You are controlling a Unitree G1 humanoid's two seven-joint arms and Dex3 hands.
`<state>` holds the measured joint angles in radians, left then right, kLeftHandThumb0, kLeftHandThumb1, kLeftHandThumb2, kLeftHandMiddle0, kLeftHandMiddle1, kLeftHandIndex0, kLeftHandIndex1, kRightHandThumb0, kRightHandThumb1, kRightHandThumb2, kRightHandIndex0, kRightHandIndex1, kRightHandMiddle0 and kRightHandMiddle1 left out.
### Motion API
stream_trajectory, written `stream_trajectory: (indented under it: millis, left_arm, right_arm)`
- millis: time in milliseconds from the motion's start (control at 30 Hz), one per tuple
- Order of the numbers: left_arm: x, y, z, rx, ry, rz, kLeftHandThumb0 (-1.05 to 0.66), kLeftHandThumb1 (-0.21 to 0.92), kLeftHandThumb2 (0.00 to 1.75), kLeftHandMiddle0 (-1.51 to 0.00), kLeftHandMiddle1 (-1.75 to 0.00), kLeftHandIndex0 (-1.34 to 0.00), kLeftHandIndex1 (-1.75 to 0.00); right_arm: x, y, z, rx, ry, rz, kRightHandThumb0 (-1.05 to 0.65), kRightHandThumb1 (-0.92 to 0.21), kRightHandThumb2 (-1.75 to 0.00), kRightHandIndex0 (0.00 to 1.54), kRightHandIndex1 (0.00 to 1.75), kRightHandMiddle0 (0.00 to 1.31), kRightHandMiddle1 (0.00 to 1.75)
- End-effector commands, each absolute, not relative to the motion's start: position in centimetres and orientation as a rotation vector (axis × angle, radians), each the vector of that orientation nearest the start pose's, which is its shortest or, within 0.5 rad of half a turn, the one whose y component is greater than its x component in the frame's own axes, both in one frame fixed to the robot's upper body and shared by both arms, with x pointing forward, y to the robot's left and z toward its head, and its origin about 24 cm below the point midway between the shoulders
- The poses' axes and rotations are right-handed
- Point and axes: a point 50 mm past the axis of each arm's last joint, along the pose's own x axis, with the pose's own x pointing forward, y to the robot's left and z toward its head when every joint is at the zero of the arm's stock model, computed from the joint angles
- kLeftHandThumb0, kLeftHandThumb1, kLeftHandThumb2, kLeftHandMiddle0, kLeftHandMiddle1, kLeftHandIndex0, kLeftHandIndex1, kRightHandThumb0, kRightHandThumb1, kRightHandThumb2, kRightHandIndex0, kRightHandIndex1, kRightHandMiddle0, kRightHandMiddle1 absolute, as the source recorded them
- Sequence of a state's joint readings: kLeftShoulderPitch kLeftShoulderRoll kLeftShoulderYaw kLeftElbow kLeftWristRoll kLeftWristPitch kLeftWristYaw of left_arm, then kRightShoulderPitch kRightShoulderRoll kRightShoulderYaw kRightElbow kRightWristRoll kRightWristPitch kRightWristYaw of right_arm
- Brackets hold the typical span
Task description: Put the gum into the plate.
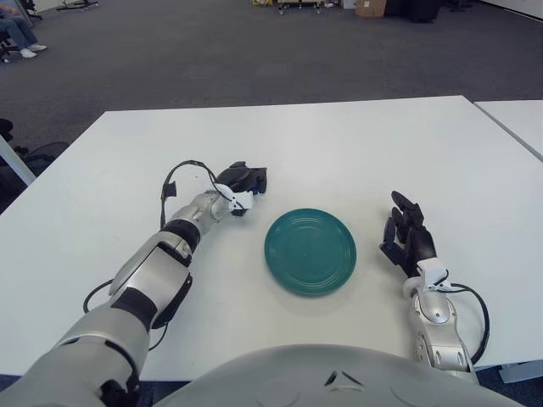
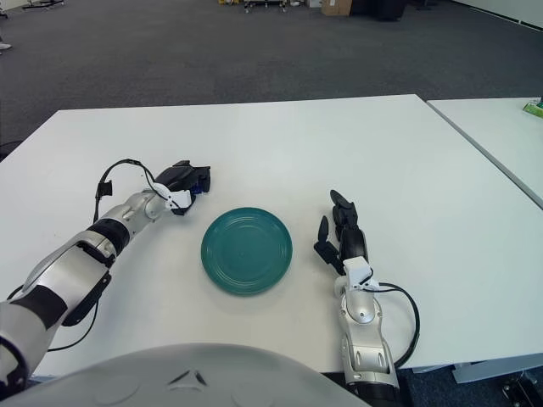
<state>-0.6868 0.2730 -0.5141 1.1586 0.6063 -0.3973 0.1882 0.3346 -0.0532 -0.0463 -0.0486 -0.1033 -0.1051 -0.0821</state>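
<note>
A teal plate (image 1: pixel 310 252) lies empty on the white table (image 1: pixel 339 144), near its front middle. My left hand (image 1: pixel 246 180) is on the table just left of and behind the plate, its dark fingers curled over a small blue thing, the gum (image 2: pixel 203 184). Only a sliver of blue shows between the fingers in both eye views. My right hand (image 1: pixel 405 233) shows to the right of the plate with its fingers spread and holding nothing.
A second white table (image 1: pixel 519 119) stands at the right across a narrow gap, with a green object (image 2: pixel 534 107) on it. A black cable (image 1: pixel 174 182) loops off my left wrist. Grey carpet lies beyond the table's far edge.
</note>
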Motion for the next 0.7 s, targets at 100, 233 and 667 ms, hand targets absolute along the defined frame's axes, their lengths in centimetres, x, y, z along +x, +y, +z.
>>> stream_trajectory:
  millis: [100, 233, 667]
  left_arm:
    - [33.5, 14.7, 0.9, 1.12, -0.058, -0.452, 0.0, 0.08, 1.51, -0.83, -1.52, -0.61, -1.75]
    - [33.8, 14.5, 2.4, 1.103, -0.138, -0.447, 0.0, 0.08, 1.52, -0.82, -1.54, -0.62, -1.75]
    - [33.4, 14.1, 5.8, 1.057, -0.286, -0.436, 0.0, 0.0, 1.61, -0.86, -1.56, -0.68, -1.75]
  right_arm:
    - [15.1, -19.2, -4.3, -0.16, 0.406, -0.192, -0.71, -0.92, -0.99, 0.22, 0.01, 0.0, 0.51]
    - [15.2, -19.1, -4.3, -0.155, 0.408, -0.196, -0.71, -0.92, -0.99, 0.22, 0.01, 0.0, 0.51]
    - [15.1, -18.8, -4.4, -0.15, 0.408, -0.189, -0.71, -0.92, -0.98, 0.21, 0.0, 0.0, 0.51]
